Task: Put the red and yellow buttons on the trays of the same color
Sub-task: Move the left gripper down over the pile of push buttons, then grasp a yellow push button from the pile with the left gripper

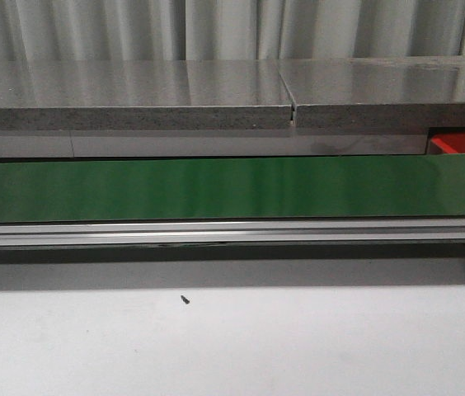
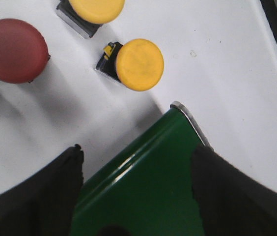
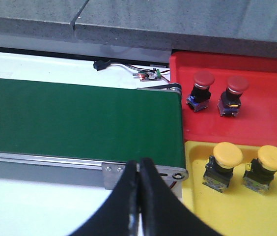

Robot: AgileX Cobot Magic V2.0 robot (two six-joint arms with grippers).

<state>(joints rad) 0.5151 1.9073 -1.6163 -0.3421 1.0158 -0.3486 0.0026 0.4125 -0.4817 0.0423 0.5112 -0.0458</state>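
Right gripper [image 3: 139, 172] pinched closed, empty. Beyond it, yellow tray [image 3: 197, 196] holds 2 yellow btns, red tray [image 3: 271, 123] 2 red. Left gripper [image 2: 136, 162] part open over belt end [image 2: 148, 182]; 3 btns [image 2: 139, 64] left on the white table.

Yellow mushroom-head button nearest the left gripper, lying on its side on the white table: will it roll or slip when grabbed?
The yellow mushroom-head button probably pivots rather than rolls freely: its squarish dark base looks like it would stop it. Its smooth domed cap may slip, so gripping the base seems safer.
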